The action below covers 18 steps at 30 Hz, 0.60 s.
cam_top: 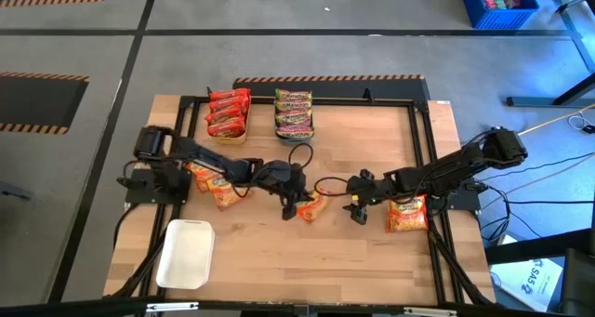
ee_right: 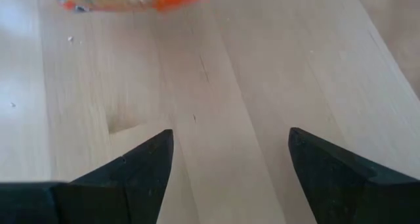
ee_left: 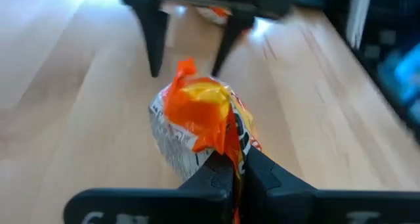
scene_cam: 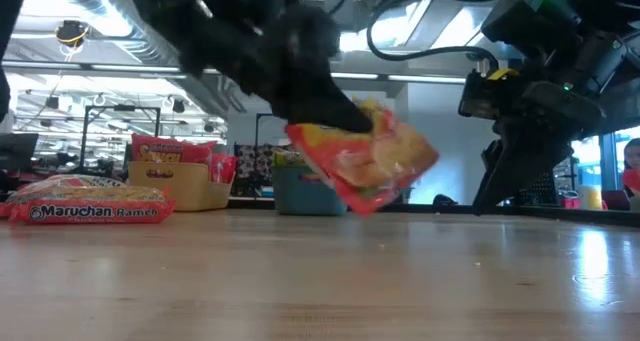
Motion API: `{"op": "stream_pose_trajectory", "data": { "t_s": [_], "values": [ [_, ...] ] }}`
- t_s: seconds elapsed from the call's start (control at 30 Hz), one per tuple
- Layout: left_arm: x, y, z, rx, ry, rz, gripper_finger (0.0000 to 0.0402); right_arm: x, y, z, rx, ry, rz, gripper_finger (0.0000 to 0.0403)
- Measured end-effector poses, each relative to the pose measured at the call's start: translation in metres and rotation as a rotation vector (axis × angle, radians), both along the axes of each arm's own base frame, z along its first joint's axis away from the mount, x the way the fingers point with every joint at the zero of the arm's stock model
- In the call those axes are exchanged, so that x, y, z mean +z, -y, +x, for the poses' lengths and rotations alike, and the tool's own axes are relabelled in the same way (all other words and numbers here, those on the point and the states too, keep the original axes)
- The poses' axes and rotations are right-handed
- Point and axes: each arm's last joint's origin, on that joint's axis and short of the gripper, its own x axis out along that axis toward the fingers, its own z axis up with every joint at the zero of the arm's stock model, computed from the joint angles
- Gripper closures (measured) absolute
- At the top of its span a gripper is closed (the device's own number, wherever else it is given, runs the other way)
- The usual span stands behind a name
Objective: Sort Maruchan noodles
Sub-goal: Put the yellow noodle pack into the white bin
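L hand (cam_top: 299, 205) is shut tight on an orange noodle pack (cam_top: 312, 206), mid tabletop (cam_top: 307, 261). R hand (cam_top: 357, 208), open w/ nothing in it, sits just beside. Trays (cam_top: 294, 131) lie at the far edge, nearer L arm.

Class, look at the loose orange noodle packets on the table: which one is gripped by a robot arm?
The orange packet at mid-table, pinched in the shut left gripper. The two by the left arm's base and the one under the right arm lie untouched.

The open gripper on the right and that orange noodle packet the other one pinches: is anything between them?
Yes. From above, the right arm's black cable loop hangs between the right gripper and the orange packet in the left gripper.
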Motion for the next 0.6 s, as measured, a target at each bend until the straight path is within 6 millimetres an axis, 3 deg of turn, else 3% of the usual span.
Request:
{"op": "stream_pose_trajectory", "data": {
  "t_s": [0.2,0.6],
  "values": [
    [0.029,0.022,-0.022,-0.135,-0.018,0.175,0.0401,0.0,0.0,0.0,0.0,0.004,0.0,0.0116],
    [0.075,0.045,-0.079,-0.119,-0.156,0.211,0.0401,0.001,0.0,0.002,0.002,0.023,0.002,0.0116]
  ]
}}
